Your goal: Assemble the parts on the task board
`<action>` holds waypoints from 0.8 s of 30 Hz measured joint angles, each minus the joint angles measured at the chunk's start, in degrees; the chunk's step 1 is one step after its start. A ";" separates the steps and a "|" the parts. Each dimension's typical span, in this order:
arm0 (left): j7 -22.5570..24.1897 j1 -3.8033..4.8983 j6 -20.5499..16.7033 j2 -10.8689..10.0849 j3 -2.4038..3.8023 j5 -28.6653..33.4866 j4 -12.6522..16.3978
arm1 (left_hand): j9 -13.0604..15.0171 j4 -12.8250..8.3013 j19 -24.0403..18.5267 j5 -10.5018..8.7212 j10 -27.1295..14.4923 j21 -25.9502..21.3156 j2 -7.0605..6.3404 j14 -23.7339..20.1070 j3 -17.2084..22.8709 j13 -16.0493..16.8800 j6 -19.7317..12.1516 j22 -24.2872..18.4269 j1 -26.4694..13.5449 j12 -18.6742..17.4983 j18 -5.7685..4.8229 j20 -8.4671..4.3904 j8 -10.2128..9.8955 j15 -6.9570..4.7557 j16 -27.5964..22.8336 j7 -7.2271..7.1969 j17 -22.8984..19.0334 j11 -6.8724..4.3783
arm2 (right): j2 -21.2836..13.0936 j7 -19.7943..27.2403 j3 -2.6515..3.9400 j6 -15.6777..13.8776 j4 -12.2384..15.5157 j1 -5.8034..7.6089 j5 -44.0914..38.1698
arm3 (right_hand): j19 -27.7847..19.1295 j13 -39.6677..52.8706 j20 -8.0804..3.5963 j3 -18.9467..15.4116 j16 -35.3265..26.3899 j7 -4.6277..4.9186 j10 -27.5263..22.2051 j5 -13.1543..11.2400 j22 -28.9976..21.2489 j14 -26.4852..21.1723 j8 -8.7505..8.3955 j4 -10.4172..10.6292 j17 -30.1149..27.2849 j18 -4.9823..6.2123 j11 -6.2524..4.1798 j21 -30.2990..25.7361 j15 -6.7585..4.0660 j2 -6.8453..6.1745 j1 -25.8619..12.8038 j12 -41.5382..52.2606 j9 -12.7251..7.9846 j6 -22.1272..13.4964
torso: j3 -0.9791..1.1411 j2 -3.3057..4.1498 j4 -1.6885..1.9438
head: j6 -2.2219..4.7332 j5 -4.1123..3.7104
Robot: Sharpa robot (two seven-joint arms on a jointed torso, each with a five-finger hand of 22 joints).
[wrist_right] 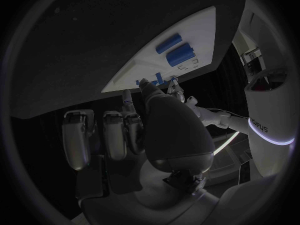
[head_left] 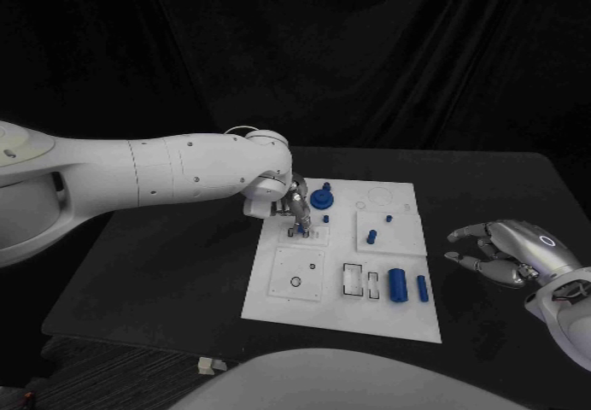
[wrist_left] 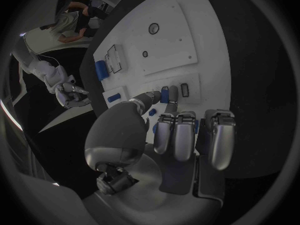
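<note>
Left hand [wrist_left: 164,130] over board [head_left: 286,295], thumb and finger pinching small blue peg [wrist_left: 164,94] (seating step, likely). Next: lower straight into slot. Right hand [head_left: 502,249] idle, empty, fingers loosely curled.

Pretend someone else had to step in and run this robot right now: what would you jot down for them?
Left hand: over the far left of the white task board, pinching a small blue block at a slot there.
Right hand: off the board above the black table, fingers curled, holding nothing.
Parts: a round blue knob stands at the far edge; two small blue pegs stand mid-board; a thick blue cylinder and a thin blue rod lie loose on the near right.
Done: neither knob nor pegs seated, it seems.
Left: seat the block, then knob, pegs, cylinder and rod.
</note>
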 measured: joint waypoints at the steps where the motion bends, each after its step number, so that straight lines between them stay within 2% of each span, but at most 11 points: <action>1: -0.01 -0.03 0.02 0.06 0.00 0.00 -0.05 | 0.00 0.00 0.00 0.00 0.00 0.00 0.00 0.00 0.00 0.00 0.00 0.00 0.00 0.00 0.00 0.00 0.11 0.00 0.00 0.00 0.00 0.00 | 0.01 0.00 0.00 0.00 0.00 0.00 0.00 | 0.00 0.00 0.00 0.00 0.00 0.00 0.00 0.00 0.00 0.00 0.00 0.00 0.00 0.01 0.00 0.00 0.00 0.00 0.00 0.00 0.00 0.00 | 0.00 0.00 0.00 | 0.00 0.00; 24: -0.01 -0.78 0.08 0.19 0.29 0.11 -0.27 | 0.18 -0.16 0.00 0.12 0.00 0.00 0.06 0.00 0.15 0.00 -0.12 0.00 0.07 0.00 0.00 0.00 0.11 0.00 0.00 -0.12 -0.01 0.00 | 0.10 0.00 0.00 0.00 -0.05 0.00 0.00 | 0.00 0.00 0.00 0.00 0.00 0.00 0.00 0.00 -0.01 0.00 0.00 0.00 0.00 0.00 0.00 0.00 0.00 0.00 0.00 0.00 -0.08 0.00 | 0.02 0.02 0.06 | 0.00 -0.05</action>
